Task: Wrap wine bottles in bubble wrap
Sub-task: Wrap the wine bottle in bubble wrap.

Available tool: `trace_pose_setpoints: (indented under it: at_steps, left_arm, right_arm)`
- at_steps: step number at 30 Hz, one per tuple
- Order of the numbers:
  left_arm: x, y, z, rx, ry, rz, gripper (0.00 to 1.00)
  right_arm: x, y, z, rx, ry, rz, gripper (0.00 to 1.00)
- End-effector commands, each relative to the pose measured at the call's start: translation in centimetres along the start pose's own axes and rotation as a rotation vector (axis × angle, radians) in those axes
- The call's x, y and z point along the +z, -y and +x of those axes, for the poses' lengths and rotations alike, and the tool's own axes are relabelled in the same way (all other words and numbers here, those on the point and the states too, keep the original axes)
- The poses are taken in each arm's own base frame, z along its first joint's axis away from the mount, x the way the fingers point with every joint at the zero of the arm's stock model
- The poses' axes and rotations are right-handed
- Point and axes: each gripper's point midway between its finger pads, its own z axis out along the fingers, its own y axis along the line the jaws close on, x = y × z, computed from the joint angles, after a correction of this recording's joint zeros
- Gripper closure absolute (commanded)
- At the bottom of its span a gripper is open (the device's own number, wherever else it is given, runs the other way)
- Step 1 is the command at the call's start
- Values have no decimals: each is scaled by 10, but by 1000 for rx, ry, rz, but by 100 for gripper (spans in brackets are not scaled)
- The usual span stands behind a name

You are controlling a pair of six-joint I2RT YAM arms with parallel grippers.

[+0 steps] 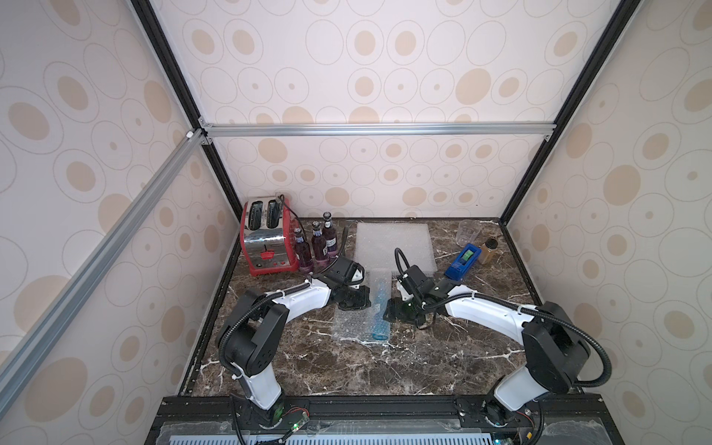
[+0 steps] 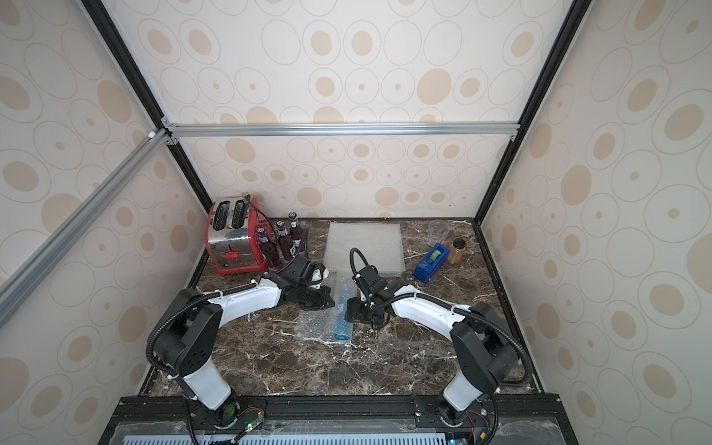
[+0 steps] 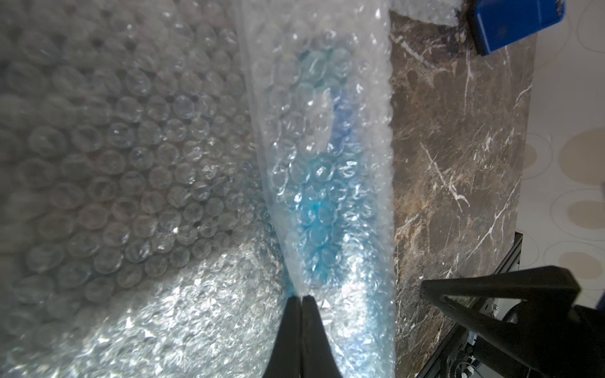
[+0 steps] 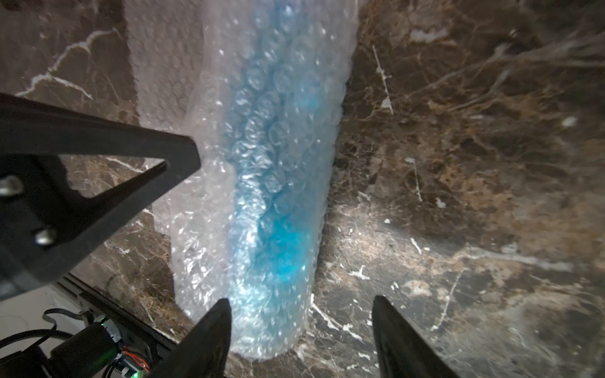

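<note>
Top views: both are showing you the blue wine bottle lying on its side near the middle of the marble table. It is partly rolled in a sheet of bubble wrap, with a loose flap lying toward the left arm's side. Three purple wine bottles are standing unwrapped beside the toaster, spare sheets are lying flat behind, and the left gripper and right gripper are flanking the roll. Left wrist view: the left gripper is pressing its fingers together on a raised fold of the wrap, just beside the bottle. Right wrist view: the right gripper is standing with fingers apart, clamping nothing, near one end of the roll. By judgement, you are handling a light, soft, springy film that is likely to uncurl once freed, around a hard, smooth, breakable glass core that is inclined to roll. Take the film by its free edge, and steady the bottle through the padding at mid-body, not at the neck.
</note>
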Motion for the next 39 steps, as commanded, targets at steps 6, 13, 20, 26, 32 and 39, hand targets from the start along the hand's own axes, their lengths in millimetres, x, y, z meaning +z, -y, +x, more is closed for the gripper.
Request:
trace_pose_setpoints:
  at_steps: [6, 13, 20, 26, 32, 39]
  left_arm:
    - [9, -13, 0, -39, 10, -30, 100]
    - [11, -24, 6, -56, 6, -62, 100]
    - [13, -40, 12, -95, -2, -89, 100]
    - [23, -37, 14, -113, -42, -64, 100]
    - [25, -34, 14, -117, -48, -43, 100]
    - [25, -32, 12, -117, -50, -40, 100]
  right_arm:
    - [27, -13, 0, 10, -33, 5, 29]
    - [38, -18, 1, -1, -66, 1, 34]
    - [46, -21, 5, 1, -92, -17, 42]
    - [43, -28, 9, -9, -106, -45, 37]
    - [37, -31, 12, 1, -93, -65, 31]
    - [44, -40, 14, -2, -98, -73, 30]
